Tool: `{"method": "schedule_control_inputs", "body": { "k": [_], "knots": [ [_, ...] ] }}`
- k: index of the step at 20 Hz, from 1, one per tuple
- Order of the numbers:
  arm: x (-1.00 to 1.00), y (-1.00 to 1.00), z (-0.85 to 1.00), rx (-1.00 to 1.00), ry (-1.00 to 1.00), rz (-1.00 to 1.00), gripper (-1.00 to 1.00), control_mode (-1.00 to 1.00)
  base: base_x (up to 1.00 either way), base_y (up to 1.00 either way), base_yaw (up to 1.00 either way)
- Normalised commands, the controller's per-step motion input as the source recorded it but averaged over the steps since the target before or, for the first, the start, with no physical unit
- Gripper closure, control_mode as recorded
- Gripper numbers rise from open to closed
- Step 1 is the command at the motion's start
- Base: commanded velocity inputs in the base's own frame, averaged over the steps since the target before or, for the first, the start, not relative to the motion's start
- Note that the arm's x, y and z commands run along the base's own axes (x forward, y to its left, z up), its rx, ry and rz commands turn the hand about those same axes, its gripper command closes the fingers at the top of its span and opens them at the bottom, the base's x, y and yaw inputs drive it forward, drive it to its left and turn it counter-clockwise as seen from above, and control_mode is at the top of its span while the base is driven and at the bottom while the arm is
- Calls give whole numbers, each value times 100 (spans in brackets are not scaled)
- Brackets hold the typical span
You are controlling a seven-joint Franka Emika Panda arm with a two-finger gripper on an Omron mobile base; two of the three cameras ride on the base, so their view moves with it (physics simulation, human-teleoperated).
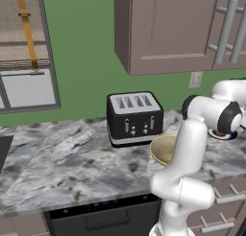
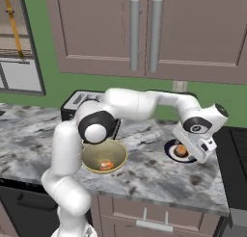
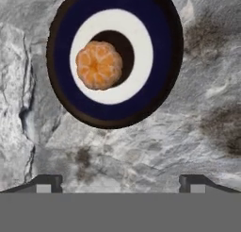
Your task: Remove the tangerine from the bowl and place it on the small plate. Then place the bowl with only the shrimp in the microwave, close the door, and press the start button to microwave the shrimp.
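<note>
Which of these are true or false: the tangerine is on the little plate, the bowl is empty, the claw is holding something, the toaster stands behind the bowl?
1. The tangerine lies on the small plate. True.
2. The bowl is empty. False: the shrimp lies in it.
3. The gripper holds something. False: its fingertips stand wide apart with nothing between them, above the counter.
4. The toaster stands behind the bowl. True, seen from the left base view.
</note>
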Motion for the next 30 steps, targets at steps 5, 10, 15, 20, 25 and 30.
{"method": "schedule_control_inputs", "body": {
  "k": [5, 10, 15, 20, 25, 30],
  "knots": [
    [-71, 57, 26, 0, -14, 0, -100, -100, 0, 0, 0],
    [-56, 71, 5, -1, -5, 0, -100, -100, 0, 0, 0],
    [-34, 88, -1, 0, 0, 1, -100, -100, 0, 0, 0],
    [-5, 87, 0, 0, 0, 2, -100, -100, 0, 0, 0],
    [0, 76, -2, 0, 0, 5, -100, -100, 0, 0, 0],
    [0, 51, -1, 0, 0, 6, -100, -100, 0, 0, 0]
  ]
}}
